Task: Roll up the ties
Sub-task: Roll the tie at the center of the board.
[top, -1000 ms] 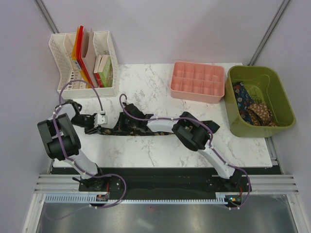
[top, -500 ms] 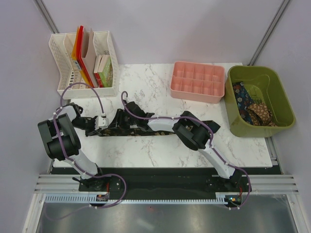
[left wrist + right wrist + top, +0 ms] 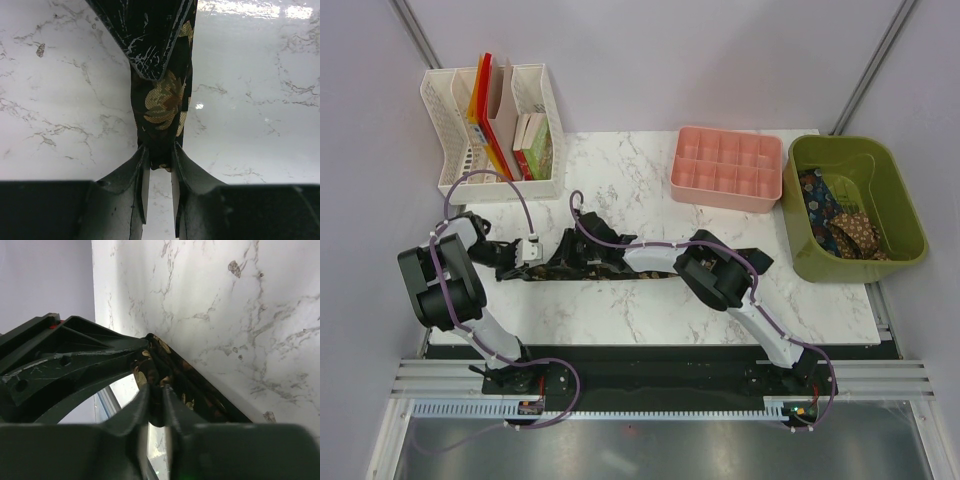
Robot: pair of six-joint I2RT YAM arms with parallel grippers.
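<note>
A black tie with gold-brown flowers (image 3: 620,268) lies stretched left to right across the marble table (image 3: 650,310). My left gripper (image 3: 508,264) is shut on its narrow left end; the left wrist view shows the tie (image 3: 162,100) pinched between the fingertips (image 3: 141,157). My right gripper (image 3: 575,255) is shut on a bunched fold of the same tie (image 3: 150,371), a short way right of the left gripper. More ties (image 3: 840,225), navy and gold-brown, lie heaped in the green bin (image 3: 900,200).
A pink compartment tray (image 3: 728,166) stands at the back middle. A white file rack (image 3: 490,130) with books is at the back left. The green bin sits at the table's right edge. The right arm reaches across the table over the tie.
My left gripper has stayed almost in place with the tie's end. My right gripper has shifted slightly up and left, bunching the tie there.
</note>
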